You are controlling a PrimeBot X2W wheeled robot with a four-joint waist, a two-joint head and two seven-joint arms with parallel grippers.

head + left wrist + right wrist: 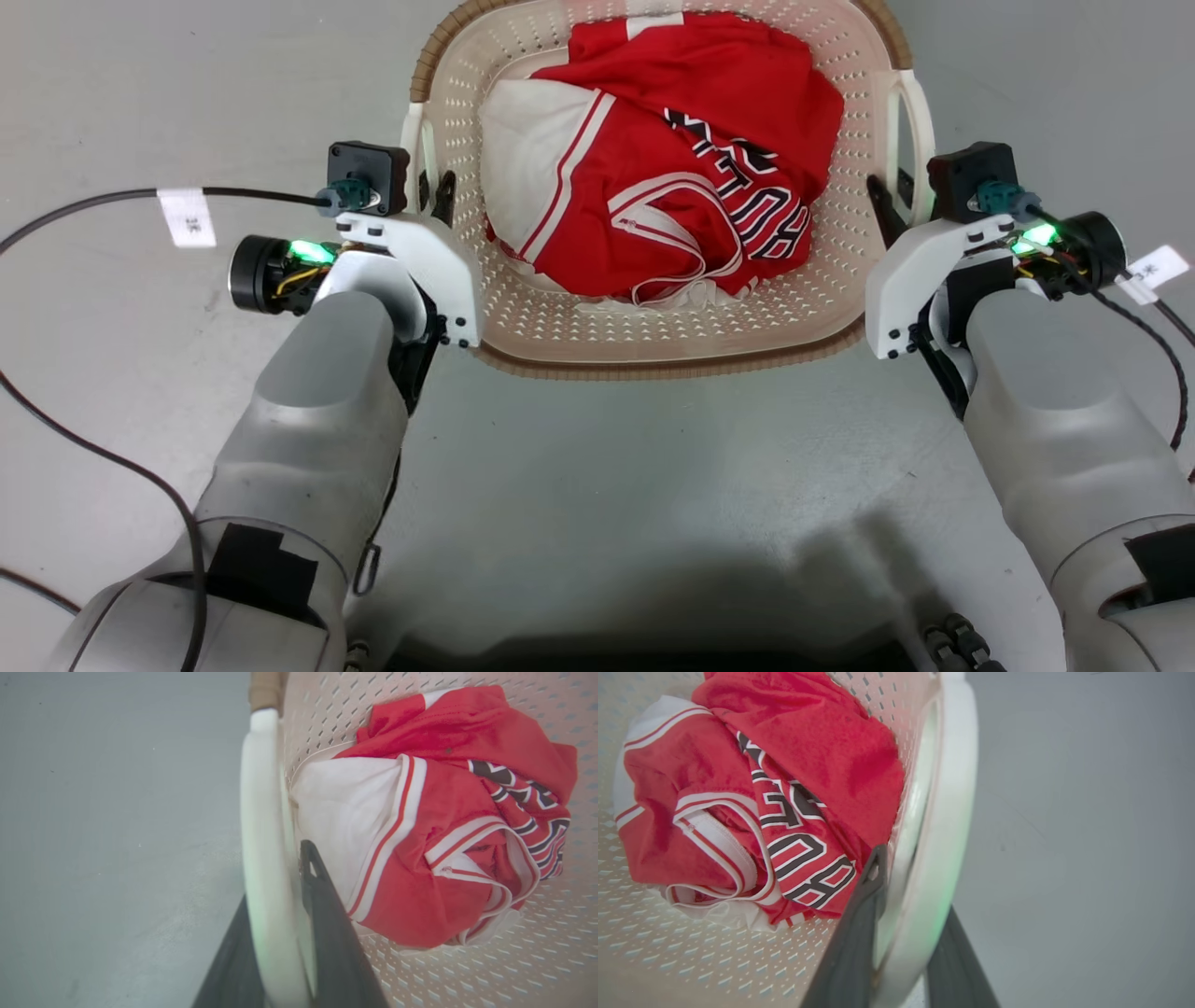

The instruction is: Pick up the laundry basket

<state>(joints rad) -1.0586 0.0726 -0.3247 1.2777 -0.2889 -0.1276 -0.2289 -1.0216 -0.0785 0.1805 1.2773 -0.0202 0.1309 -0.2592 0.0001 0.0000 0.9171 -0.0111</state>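
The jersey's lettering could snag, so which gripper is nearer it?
Right. The right gripper grips the basket's right handle beside the lettering; the left gripper grips the left handle, the jersey's white panel between.

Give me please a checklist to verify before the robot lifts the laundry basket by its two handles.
1. Closure of left gripper on left handle, one finger each side: ok.
2. Closure of right gripper on right handle, likewise: ok.
3. Both grips about level across the laundry basket: ok.
4. The red jersey lies inside, away from the fingers: ok.
5. The cables stay outside the basket: ok.
6. Grip tight enough for lifting: cannot tell.
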